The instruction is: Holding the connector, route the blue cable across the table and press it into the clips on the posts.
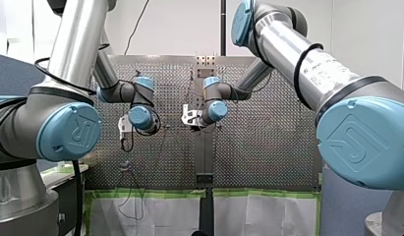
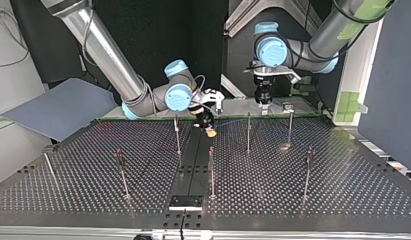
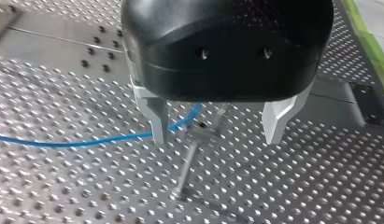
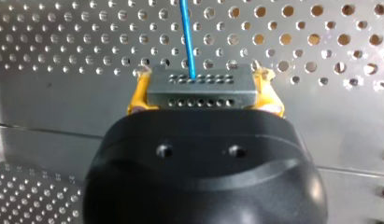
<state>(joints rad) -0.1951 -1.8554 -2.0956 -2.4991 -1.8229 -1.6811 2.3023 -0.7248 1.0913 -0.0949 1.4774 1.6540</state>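
Between the right gripper's [image 4: 202, 77] yellow pads [image 4: 138, 95] sits the connector [image 4: 201, 91], clamped on both ends. It's a grey blocky thing with rows of little holes. From it the blue cable [image 4: 187, 37] runs straight out ahead, thin and smooth. I guess the point is to hold one end firm so the line can be steered. Meanwhile the left gripper [image 3: 216, 135] has its bare metal fingers [image 3: 157, 116] spread wide, straddling a skinny post [image 3: 186, 168], with the cable passing just beside one finger. It's probably lined up to push it into the clip [image 3: 206, 133]. Under it all the table [image 3: 297, 186] is shiny perforated metal.
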